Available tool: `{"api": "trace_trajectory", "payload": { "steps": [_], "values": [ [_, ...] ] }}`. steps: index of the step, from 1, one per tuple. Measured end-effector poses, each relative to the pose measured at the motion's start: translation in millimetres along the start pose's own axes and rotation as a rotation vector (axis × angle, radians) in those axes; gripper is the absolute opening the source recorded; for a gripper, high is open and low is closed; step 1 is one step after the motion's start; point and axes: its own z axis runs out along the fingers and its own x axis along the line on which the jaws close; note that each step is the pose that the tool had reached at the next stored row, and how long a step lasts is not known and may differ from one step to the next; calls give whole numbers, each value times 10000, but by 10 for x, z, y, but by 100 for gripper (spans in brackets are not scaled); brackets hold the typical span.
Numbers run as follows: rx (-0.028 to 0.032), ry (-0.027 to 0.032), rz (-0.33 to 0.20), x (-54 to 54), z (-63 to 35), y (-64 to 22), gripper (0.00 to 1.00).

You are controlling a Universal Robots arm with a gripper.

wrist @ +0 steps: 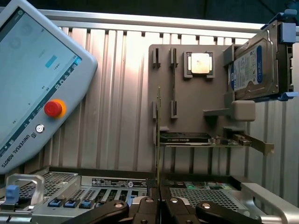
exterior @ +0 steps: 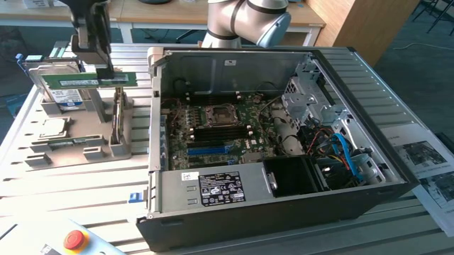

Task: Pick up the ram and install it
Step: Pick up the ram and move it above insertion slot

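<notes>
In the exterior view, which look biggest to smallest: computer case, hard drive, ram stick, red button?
Largest: computer case.
Next: hard drive and ram stick, too close to rank; the stick looks longer but slimmer, and it overlaps the drive.
Smallest: red button, though it is nearest the camera.

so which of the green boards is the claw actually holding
The ram, the long narrow stick with a white label, clamped in the claw above the grey holder. The larger expansion card stands on edge in the holder, untouched.

Ram (exterior: 122, 78) label (exterior: 74, 82) print, seemingly illegible
</notes>
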Motion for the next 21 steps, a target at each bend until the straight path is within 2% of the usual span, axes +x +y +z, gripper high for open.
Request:
{"api": "trace_trajectory", "payload": {
  "steps": [8, 21],
  "values": [
    [-47, -1, 1, 15, -8, -232, 12],
    [-160, -6, 0, 64, -26, -725, 12]
  ]
}}
